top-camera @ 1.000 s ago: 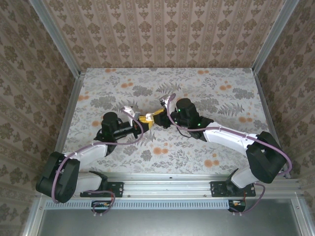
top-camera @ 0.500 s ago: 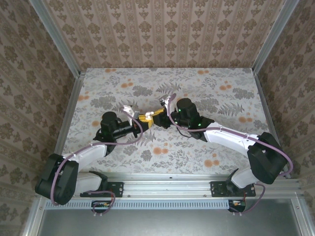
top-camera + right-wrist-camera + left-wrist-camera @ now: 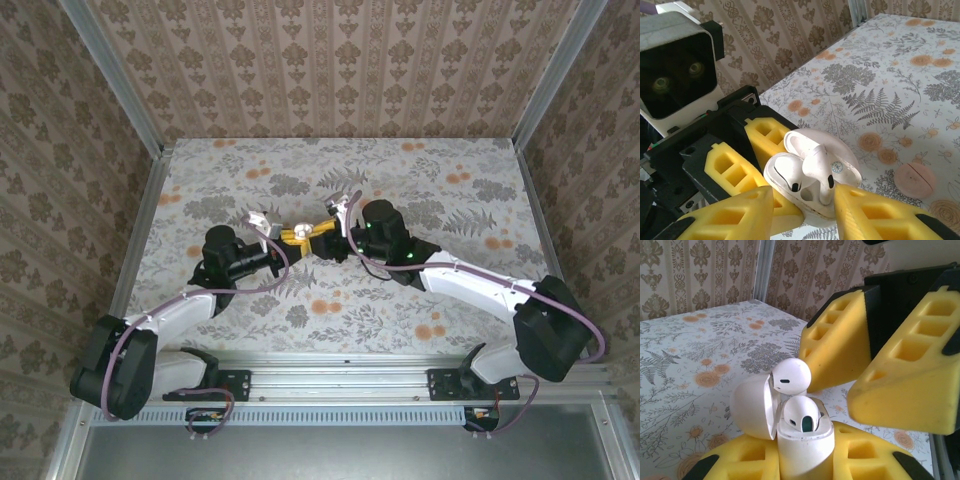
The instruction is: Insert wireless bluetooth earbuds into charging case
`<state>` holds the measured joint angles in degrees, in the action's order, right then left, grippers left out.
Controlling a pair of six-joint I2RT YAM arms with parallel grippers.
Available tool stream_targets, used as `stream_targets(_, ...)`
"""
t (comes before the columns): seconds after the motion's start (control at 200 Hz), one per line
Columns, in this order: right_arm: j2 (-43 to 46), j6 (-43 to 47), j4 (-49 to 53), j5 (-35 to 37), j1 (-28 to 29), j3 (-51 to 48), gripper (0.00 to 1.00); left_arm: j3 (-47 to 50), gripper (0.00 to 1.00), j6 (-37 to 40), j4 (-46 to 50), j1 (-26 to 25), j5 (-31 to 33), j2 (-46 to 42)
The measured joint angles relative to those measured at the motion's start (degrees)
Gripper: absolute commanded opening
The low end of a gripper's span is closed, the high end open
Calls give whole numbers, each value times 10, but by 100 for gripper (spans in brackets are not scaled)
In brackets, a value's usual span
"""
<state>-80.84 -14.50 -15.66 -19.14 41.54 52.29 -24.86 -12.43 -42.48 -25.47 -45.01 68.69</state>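
Observation:
My left gripper [image 3: 805, 462] is shut on the white charging case [image 3: 805, 447], holding it upright between its yellow pads [image 3: 735, 460] above the table. The lid [image 3: 752, 410] is swung open to the left. One of the earbuds [image 3: 802, 416] sits deep in the case. The other earbud [image 3: 790, 376] stands higher, its stem down in the case [image 3: 782, 187] in the right wrist view. My right gripper [image 3: 805, 220] is open and straddles the case, and its right finger [image 3: 875, 212] is close beside that raised earbud [image 3: 821, 167]. Both grippers [image 3: 285, 237] [image 3: 320, 236] meet at mid-table.
A salmon-pink round disc [image 3: 914, 179] lies on the floral table [image 3: 900, 85] to the right of the case. Metal rails and patterned walls [image 3: 330, 60] close the table in on three sides. Bare tabletop lies behind and to both sides of the arms.
My right gripper's jaws have spread apart around the raised earbud. Both grippers rose slightly; the left still grips the case.

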Motion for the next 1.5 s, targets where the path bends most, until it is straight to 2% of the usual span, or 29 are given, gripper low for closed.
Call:
stream_targets(0.73, 56, -31, 24, 1, 0, 2, 39, 0, 9, 11, -21, 0, 0, -8)
stream_targets(1.155, 64, -129, 181, 4, -8, 83, 38, 1, 10, 40, -24, -19, 13, -31)
stream_targets(1.315, 58, -139, 236, -1, -8, 126, 37, 1, 9, 44, -24, -19, 15, -31)
stream_targets(1.5, 40, -140, 252, -20, -8, 149, 37, 1, 9, 47, -24, -19, 15, -32)
